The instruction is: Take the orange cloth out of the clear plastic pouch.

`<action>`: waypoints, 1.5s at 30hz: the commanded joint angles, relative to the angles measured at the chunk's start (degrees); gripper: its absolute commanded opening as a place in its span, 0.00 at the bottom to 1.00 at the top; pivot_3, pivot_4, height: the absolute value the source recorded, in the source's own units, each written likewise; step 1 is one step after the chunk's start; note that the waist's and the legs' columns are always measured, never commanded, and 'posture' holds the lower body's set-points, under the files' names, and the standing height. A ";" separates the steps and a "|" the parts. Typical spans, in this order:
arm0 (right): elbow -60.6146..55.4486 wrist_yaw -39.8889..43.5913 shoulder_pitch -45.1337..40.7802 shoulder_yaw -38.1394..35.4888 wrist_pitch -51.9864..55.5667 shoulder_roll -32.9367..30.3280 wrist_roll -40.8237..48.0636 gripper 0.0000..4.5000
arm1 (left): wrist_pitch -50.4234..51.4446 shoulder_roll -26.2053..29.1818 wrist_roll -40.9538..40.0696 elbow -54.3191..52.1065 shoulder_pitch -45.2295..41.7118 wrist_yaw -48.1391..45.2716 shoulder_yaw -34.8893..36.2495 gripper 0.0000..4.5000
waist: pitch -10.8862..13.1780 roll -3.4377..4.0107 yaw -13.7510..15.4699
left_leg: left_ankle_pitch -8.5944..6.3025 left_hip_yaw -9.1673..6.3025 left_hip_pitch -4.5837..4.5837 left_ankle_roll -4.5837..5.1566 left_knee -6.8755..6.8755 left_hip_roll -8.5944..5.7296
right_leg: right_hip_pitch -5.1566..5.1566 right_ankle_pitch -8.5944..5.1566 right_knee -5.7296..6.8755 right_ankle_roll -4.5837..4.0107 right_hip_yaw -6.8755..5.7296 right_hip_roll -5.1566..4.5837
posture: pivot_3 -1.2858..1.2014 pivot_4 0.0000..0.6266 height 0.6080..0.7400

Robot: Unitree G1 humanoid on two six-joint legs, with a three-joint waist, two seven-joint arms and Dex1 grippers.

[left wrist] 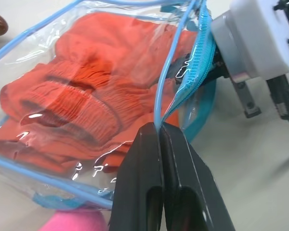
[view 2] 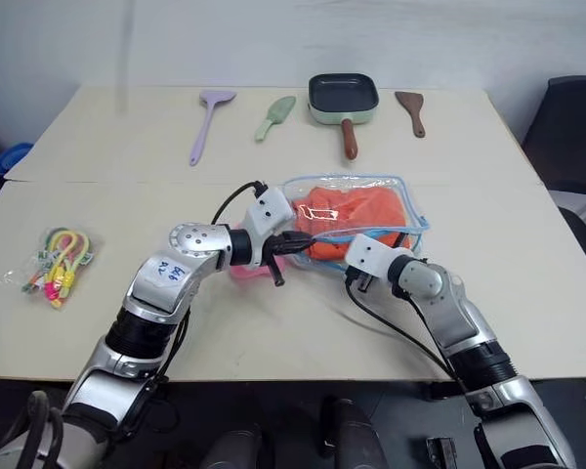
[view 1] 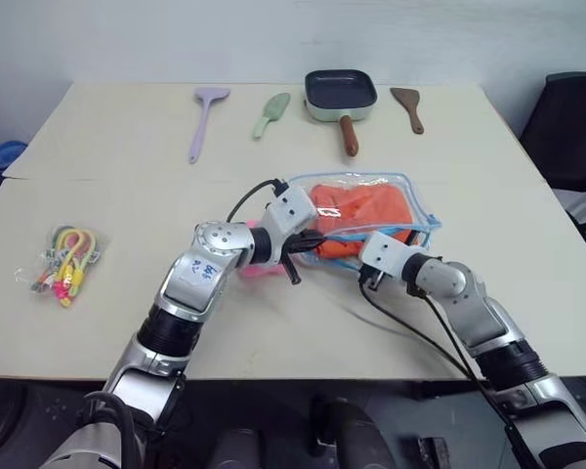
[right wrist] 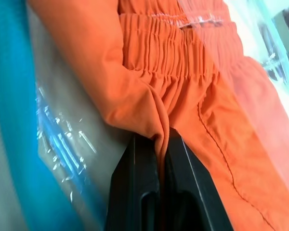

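The clear plastic pouch [view 1: 410,200] with light-blue trim lies on the table, right of centre, with the orange cloth [view 1: 371,205] bunched inside it. A pink plush charm [view 1: 259,266] pokes out at its near left corner. My left gripper [left wrist: 160,129] is shut on the pouch's blue zipper edge at the open mouth. My right gripper [right wrist: 161,139] reaches into the mouth from the right and is shut on a fold of the orange cloth [right wrist: 183,72]. The two grippers sit close together at the pouch's near edge.
Along the far edge lie a purple spatula [view 1: 206,117], a green scoop [view 1: 271,114], a small square pan [view 1: 340,94] with a brown handle and a brown spatula [view 1: 408,106]. A packet of colourful bands [view 1: 63,262] lies at the left. A dark chair [view 1: 571,127] stands at the right.
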 commanded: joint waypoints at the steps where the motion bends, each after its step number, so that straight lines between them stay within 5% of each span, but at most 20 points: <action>1: -5.69 7.65 5.93 2.43 -9.16 -3.54 2.48 0.01 | -3.01 0.30 1.10 2.14 -2.06 2.38 1.67 0.00 | 0.00 0.00 0.00 | 0.00 -0.01 -0.01 0.00 -0.02 0.00 | -0.02 0.00 0.00 0.00 -0.01 0.00 | 0.52 0.24 1.00; 10: -24.47 23.26 16.26 -0.15 -5.87 -10.02 16.57 0.01 | -6.24 -0.18 1.41 7.96 -4.68 5.46 3.23 0.00 | 0.00 0.00 -0.37 | 0.00 0.02 0.01 -0.04 -0.08 0.03 | -0.04 0.00 -0.06 0.00 -0.02 0.07 | 0.52 0.24 1.00; 19: -33.29 27.79 25.26 -9.30 -4.30 -18.26 20.76 0.01 | -14.55 3.18 6.49 13.16 -4.98 6.10 0.96 0.00 | 0.01 -0.01 0.17 | -0.01 0.02 -0.02 -0.04 -0.06 -0.02 | -0.05 0.00 -0.10 0.00 -0.03 0.04 | 0.52 0.24 1.00; 25: -30.57 29.25 34.07 -22.06 -5.52 -24.45 22.35 0.01 | -21.24 7.27 8.83 17.90 -5.70 5.10 1.54 0.00 | 0.01 -0.02 0.08 | -0.02 0.05 0.01 -0.02 -0.09 -0.03 | -0.04 0.00 -0.21 0.00 -0.04 0.06 | 0.52 0.24 1.00; 29: -21.57 25.06 33.93 -28.90 -5.65 -23.39 21.01 0.01 | -21.76 10.20 2.18 7.42 -0.70 -7.57 0.51 0.00 | 0.02 -0.03 0.06 | -0.02 0.09 0.00 -0.02 -0.09 -0.01 | -0.04 0.00 -0.11 0.00 -0.03 0.05 | 0.52 0.24 1.00; 36: -7.65 17.41 31.11 -32.26 -5.62 -20.73 19.05 0.01 | -23.36 17.12 5.14 -0.66 5.17 -12.94 -2.21 0.00 | 0.02 -0.02 0.09 | -0.01 0.11 0.04 -0.04 -0.08 -0.01 | -0.06 -0.03 -0.15 -0.05 0.02 0.06 | 0.52 0.24 1.00; 45: -4.18 14.66 31.08 -33.89 -2.97 -17.36 22.28 0.01 | -25.40 21.02 5.27 -5.24 9.71 -16.07 -1.99 0.00 | 0.01 -0.01 0.08 | -0.01 0.10 0.04 -0.04 -0.08 0.00 | -0.06 -0.03 -0.14 -0.05 0.06 0.05 | 0.52 0.24 1.00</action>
